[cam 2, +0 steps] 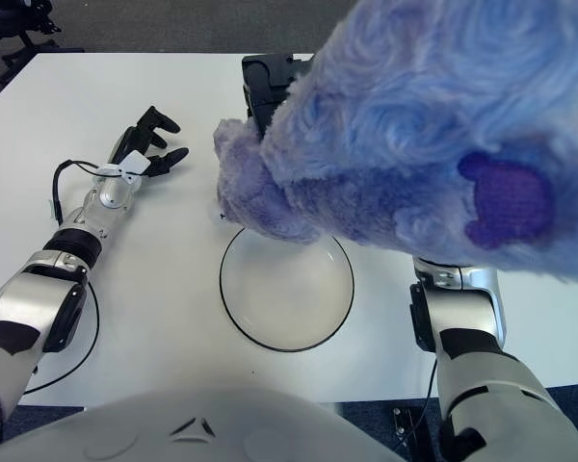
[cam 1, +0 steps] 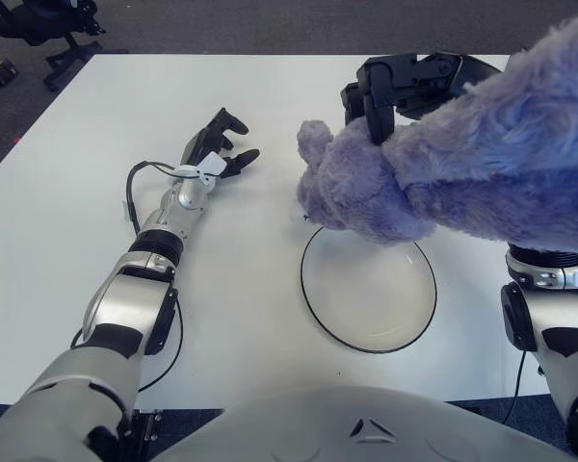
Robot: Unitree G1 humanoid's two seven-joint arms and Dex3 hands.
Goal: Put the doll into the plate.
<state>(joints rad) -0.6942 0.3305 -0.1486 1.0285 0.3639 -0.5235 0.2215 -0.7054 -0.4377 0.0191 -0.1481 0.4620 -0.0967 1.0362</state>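
Doll (cam 1: 482, 183) cut off rightward

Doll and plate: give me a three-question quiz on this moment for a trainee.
1. Which hand holds the doll?
2. True or false: the doll already lies in the plate.
3. The left hand shows: A) over the plate, B) to the left of the plate, holding nothing, C) gripping the doll.

Key: 1. The right hand, with the doll held in the air, overlapping the plate's far rim. 2. False. 3. B.
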